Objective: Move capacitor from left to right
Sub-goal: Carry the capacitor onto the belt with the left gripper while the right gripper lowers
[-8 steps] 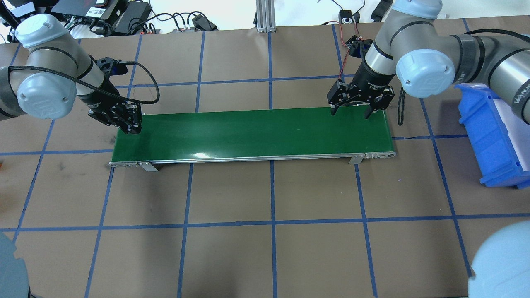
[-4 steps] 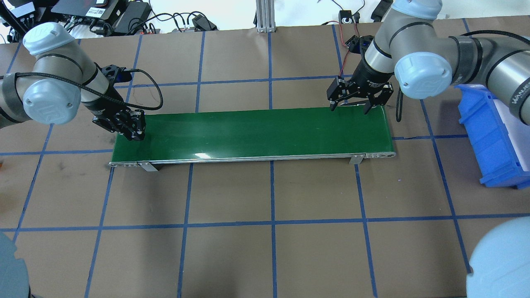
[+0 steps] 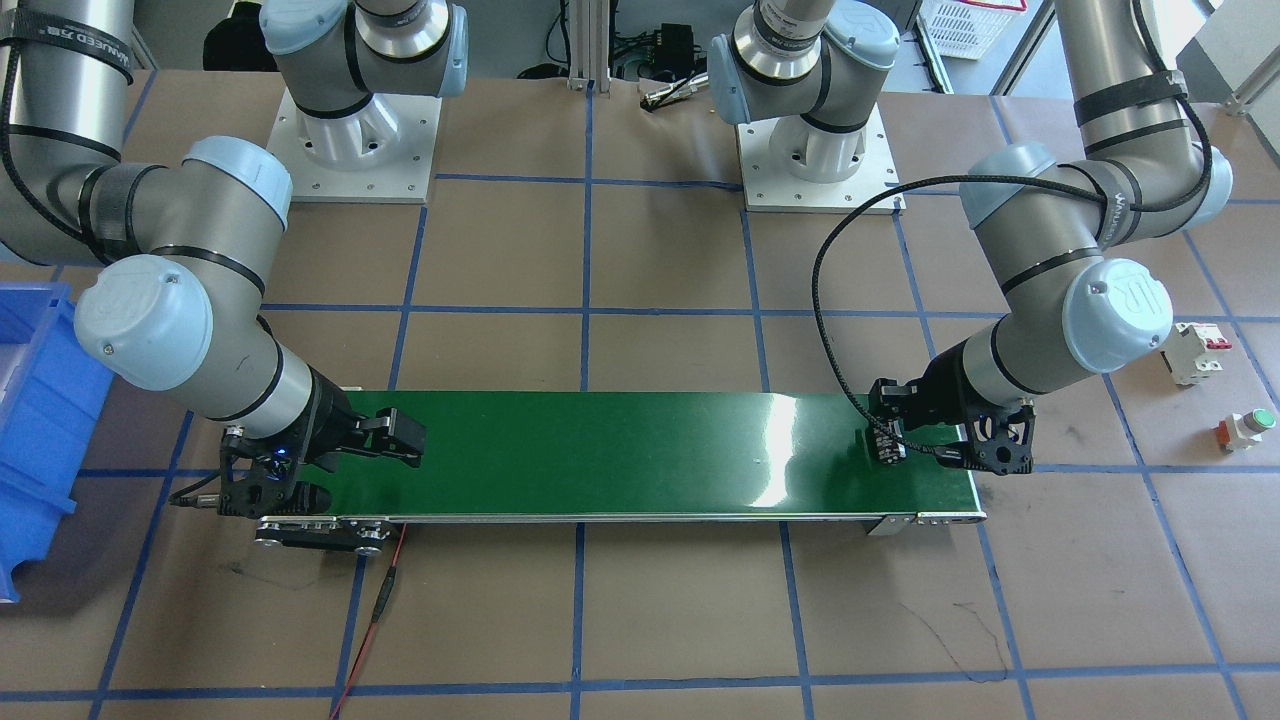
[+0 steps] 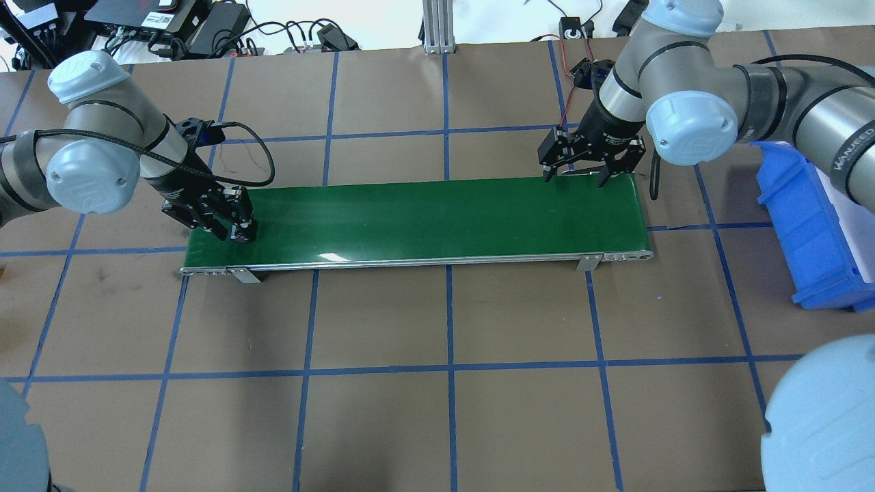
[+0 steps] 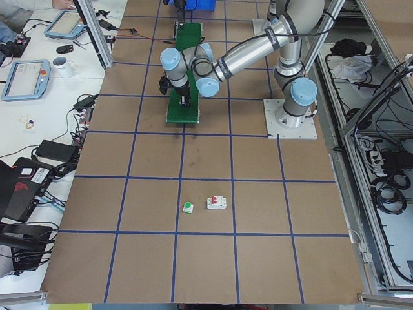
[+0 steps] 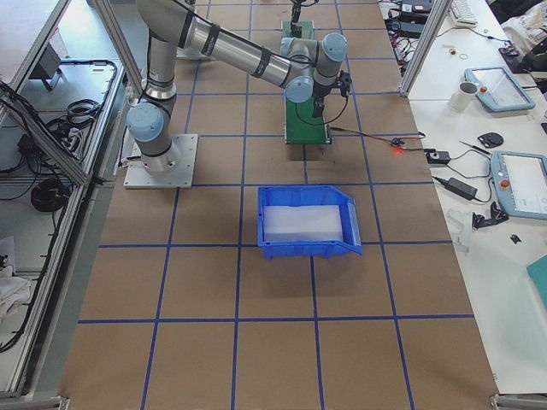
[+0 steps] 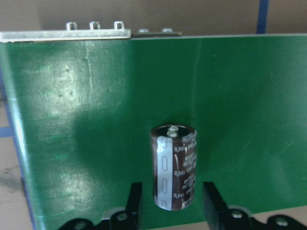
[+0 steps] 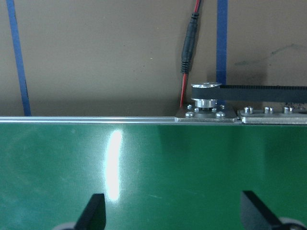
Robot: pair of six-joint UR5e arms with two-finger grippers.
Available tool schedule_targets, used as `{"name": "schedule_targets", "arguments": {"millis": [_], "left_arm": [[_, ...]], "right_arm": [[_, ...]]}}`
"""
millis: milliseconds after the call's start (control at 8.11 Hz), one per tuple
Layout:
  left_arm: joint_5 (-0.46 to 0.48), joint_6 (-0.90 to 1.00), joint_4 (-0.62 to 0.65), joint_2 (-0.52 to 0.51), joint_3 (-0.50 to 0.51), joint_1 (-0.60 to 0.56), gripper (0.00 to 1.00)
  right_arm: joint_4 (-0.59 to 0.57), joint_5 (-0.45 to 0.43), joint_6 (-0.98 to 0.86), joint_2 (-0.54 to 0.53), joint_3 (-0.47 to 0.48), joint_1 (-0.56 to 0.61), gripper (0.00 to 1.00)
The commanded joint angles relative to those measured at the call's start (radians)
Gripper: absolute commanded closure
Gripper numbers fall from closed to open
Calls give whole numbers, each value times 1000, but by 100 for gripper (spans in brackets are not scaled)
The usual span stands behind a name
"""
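Likely light, rigid and slick-sleeved, the capacitor [image 7: 174, 165] sits at the green belt's [image 4: 437, 219] left end between the parted left claw [image 4: 236, 234], best pinched mid-body, while the right claw [image 4: 574, 181] hangs spread over the belt's other end.

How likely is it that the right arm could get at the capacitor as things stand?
Probably not: the capacitor is within the left gripper at the green belt's left end, while the right gripper hangs open over the opposite end.
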Motion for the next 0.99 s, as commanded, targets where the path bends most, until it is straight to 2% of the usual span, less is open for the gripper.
{"name": "schedule_targets", "arguments": {"millis": [0,247,370,493,863], "left_arm": [[-189,-116,7,-1,-2,-5,0],[-156,-222,-46,41,3,-89,0],[7,-264,-112,80,3,-150,0],[86,-298,-126,135,3,-183,0],[82,-373,-168,336,79,-229,0]], "right_arm": [[-3,2,0,4,1,0,0],[2,0,0,4,1,0,0],[8,0,1,2,1,0,0],[17,-3,0,2,2,0,0],[66,-3,-5,-7,2,0,0]]}}
